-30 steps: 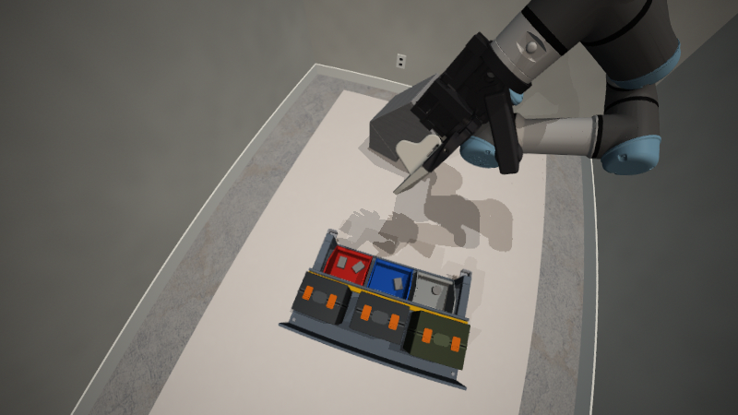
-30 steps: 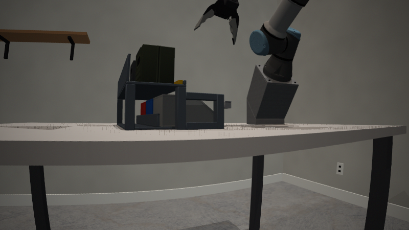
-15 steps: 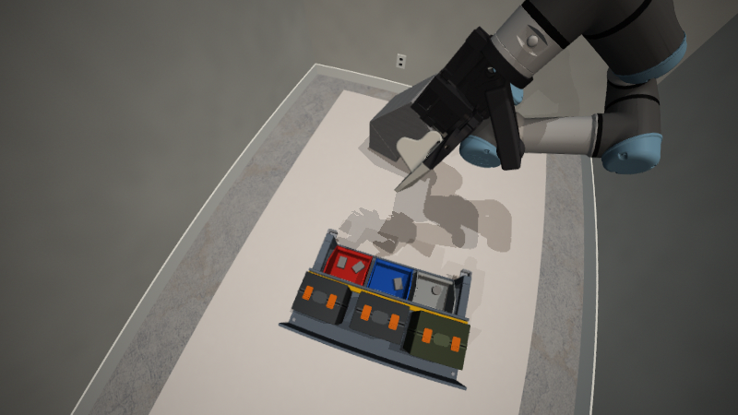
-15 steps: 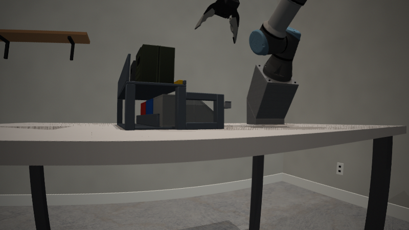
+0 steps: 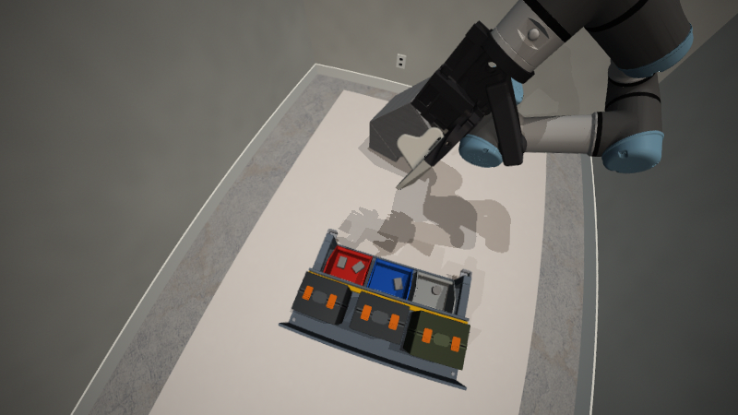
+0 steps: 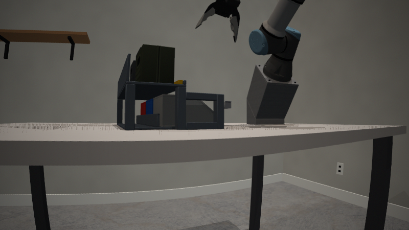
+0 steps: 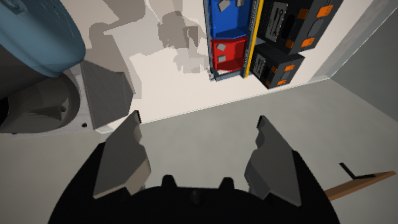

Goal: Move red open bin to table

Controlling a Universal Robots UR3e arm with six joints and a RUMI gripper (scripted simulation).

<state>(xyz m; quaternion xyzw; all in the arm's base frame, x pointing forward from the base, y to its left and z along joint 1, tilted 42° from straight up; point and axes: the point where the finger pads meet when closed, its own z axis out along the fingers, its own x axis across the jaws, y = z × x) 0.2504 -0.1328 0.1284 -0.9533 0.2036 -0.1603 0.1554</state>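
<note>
A pale, smooth-topped table (image 5: 247, 289) (image 6: 200, 148) (image 7: 165, 90) on black legs stands on a mottled grey floor (image 5: 170, 278) (image 6: 160, 214), with plain grey walls around. A brown wall shelf (image 6: 51, 37) (image 7: 365, 184) hangs on black brackets, and a white outlet (image 5: 400, 61) (image 6: 339, 168) shows on a wall.

On the table, a slate-grey two-level shelf rack (image 5: 371, 354) (image 6: 180, 108) (image 7: 225, 77) holds three open bins on its lower level. The task's red open plastic bin (image 5: 348, 265) (image 6: 142, 108) (image 7: 230, 54) sits at one end, two small grey parts inside, beside a blue open bin (image 5: 390, 278) (image 6: 149, 106) (image 7: 230, 20); a light-grey open bin (image 5: 432, 294) (image 6: 168, 111) holds a small round part. Three dark lidded cases with orange latches stand above. The black two-jaw gripper (image 5: 412, 167) (image 6: 216, 35) (image 7: 199, 113) is spread wide, gripping nothing, above the table.
</note>
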